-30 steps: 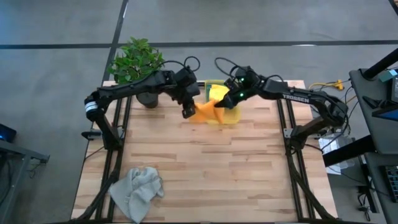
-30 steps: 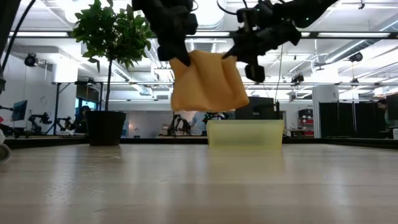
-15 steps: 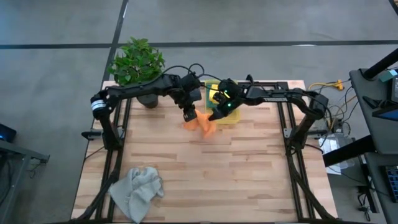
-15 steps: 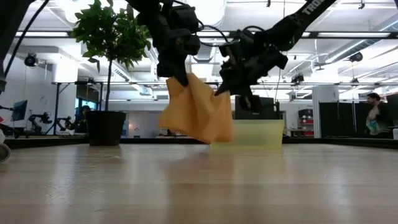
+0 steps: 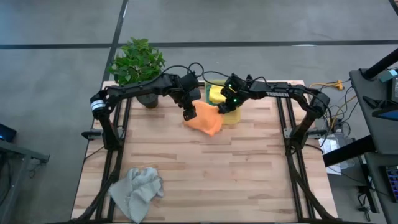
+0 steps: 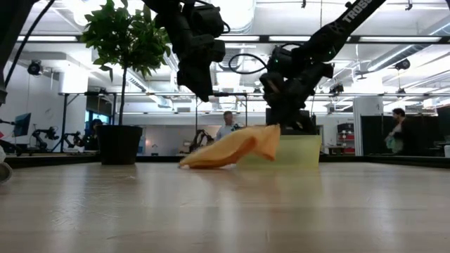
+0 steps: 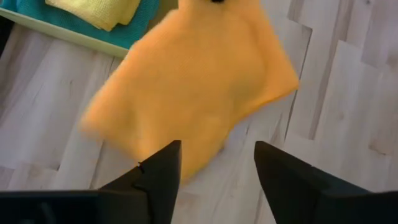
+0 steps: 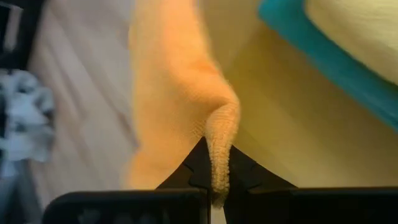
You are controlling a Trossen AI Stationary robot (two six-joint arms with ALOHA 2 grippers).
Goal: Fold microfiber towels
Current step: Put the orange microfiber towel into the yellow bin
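The orange towel (image 5: 205, 121) is draped low at the far middle of the bench (image 5: 205, 180), one side resting on the boards and the other raised against the yellow bin (image 6: 299, 150). That raised corner is pinched in the right pincer (image 8: 216, 180), which is closed on the cloth just beside the bin. The left pincer (image 7: 216, 163) is held above the towel with its fingers spread wide and nothing between them. Yellow (image 7: 99, 9) and teal (image 7: 140, 25) towels are seen inside the bin. A light grey towel (image 5: 137, 191) is bunched at the near left corner, seemingly unfolded. A potted plant (image 5: 137, 62) is set at the far left.
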